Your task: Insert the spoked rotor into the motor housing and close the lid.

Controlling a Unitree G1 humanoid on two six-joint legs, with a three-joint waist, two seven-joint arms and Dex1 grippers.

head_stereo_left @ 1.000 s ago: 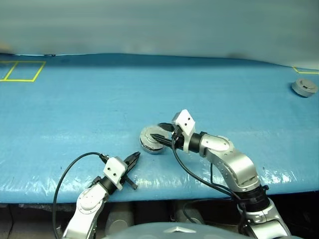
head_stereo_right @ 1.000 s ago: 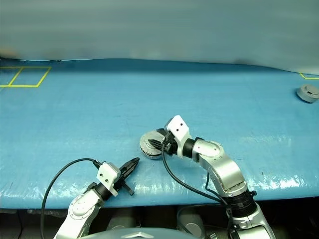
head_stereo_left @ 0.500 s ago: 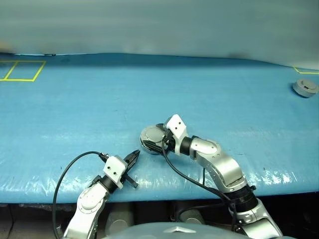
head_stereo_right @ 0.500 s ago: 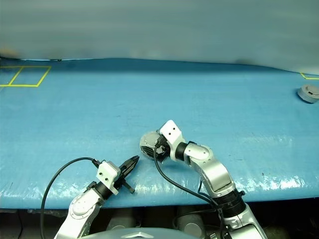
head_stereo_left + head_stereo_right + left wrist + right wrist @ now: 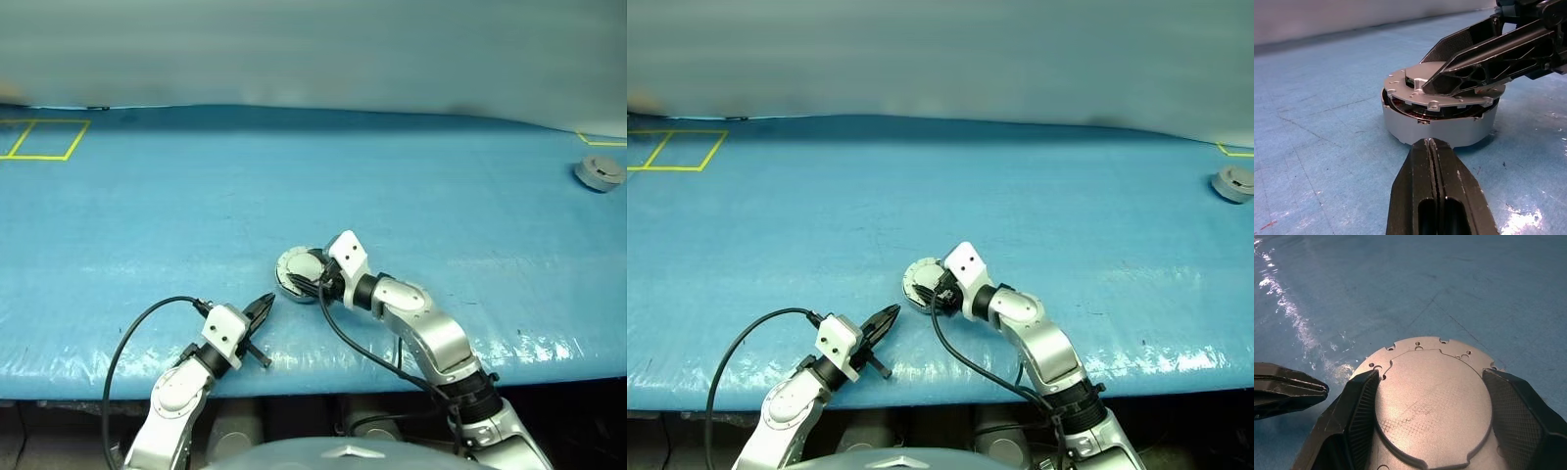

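The motor housing (image 5: 1440, 125) stands on the blue table near its front edge. The grey lid (image 5: 1432, 396) lies on top of it, slightly tilted, with a thin gap showing copper windings. My right gripper (image 5: 312, 282) reaches over the lid from the right. Its fingers (image 5: 1484, 63) are spread wide and rest on the lid on either side of its raised middle. My left gripper (image 5: 265, 305) is shut and empty. It points at the housing from the near left, a short way off. The spoked rotor is hidden.
A second round grey part (image 5: 599, 172) sits at the far right of the table. A yellow taped square (image 5: 44, 139) marks the far left corner. The table's front edge runs just behind my left gripper, and a black cable (image 5: 127, 338) loops from that arm.
My right hand has sunk and shifted left, bringing its fingers down flat across the lid. The left gripper has stayed where it was.
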